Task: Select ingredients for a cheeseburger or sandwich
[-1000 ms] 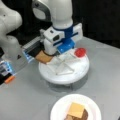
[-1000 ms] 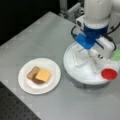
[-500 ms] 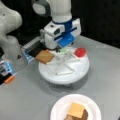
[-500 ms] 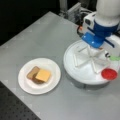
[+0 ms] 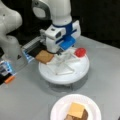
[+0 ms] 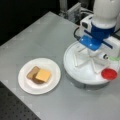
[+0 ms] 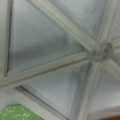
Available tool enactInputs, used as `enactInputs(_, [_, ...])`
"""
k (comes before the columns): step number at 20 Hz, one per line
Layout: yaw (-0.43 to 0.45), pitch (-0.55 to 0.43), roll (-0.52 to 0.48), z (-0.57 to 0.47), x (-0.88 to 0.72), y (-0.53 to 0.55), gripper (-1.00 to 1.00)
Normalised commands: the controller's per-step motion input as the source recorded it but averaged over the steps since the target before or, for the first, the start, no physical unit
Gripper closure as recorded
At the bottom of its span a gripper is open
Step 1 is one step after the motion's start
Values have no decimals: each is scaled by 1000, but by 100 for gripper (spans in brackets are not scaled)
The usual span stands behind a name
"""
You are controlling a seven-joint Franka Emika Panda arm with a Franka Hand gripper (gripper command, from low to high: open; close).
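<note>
No lower than a second ago, gripper (image 5: 60, 53) sits deep over the divided tray (image 6: 75, 72), finger state indeterminable; toast square (image 5: 44, 56) and red disc (image 5: 80, 52) lie to either side, awaiting selection; sandwich (image 6: 38, 75), cheese-topped, waits well apart on the plate (image 6: 25, 85).
</note>
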Motion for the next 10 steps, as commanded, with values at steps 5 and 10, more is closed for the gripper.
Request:
enactInputs(5, [-58, -55, 129, -241, -209, -151, -100])
enactInputs(10, [-73, -127, 169, -187, -246, -9, -100])
